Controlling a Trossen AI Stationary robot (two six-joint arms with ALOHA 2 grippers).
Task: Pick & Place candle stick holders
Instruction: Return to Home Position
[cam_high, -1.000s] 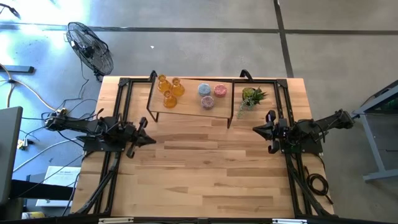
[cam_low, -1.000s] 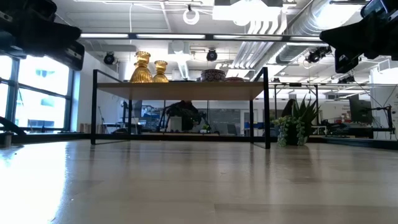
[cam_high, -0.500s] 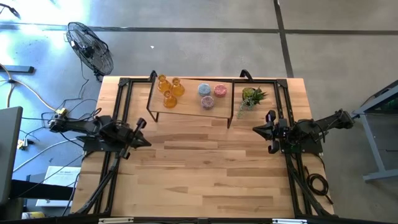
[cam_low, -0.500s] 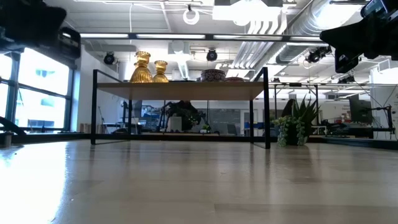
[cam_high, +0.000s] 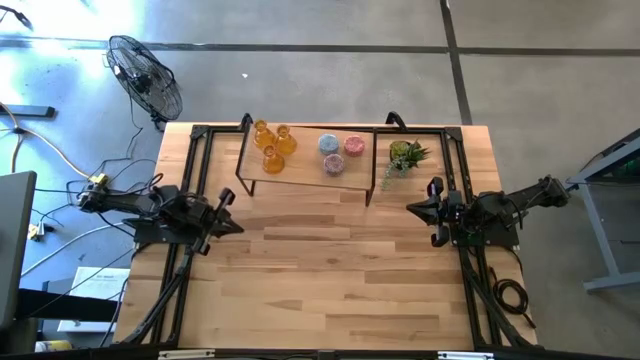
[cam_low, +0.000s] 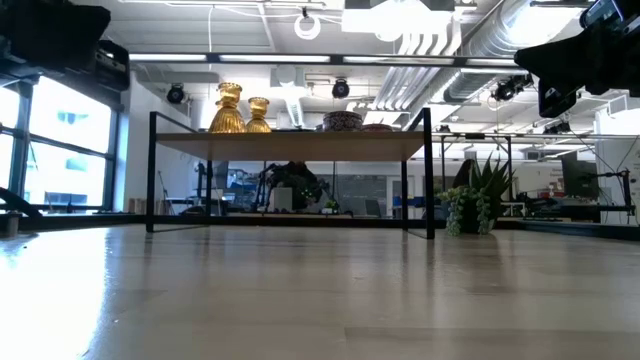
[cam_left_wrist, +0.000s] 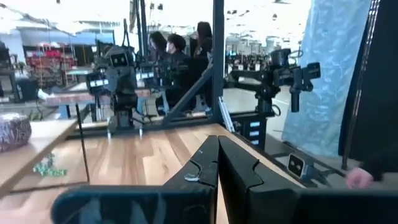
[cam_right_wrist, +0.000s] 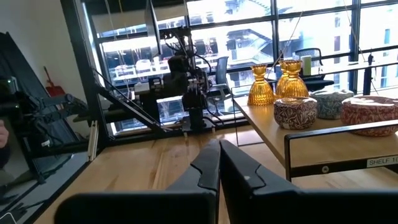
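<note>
Six holders (cam_high: 273, 158) stand on the shelf (cam_high: 305, 172); left hand (cam_left_wrist: 217, 142) and right hand (cam_right_wrist: 219, 146) hover apart, both closed and empty.

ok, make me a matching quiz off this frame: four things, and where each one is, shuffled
Things:
1 amber holders
2 round holders
3 potted plant
4 left gripper

Places:
A over the table's left side, shut
B on the table, right of the shelf
C on the shelf, left half
D on the shelf, right half

Pairs: 1-C, 2-D, 3-B, 4-A
</note>
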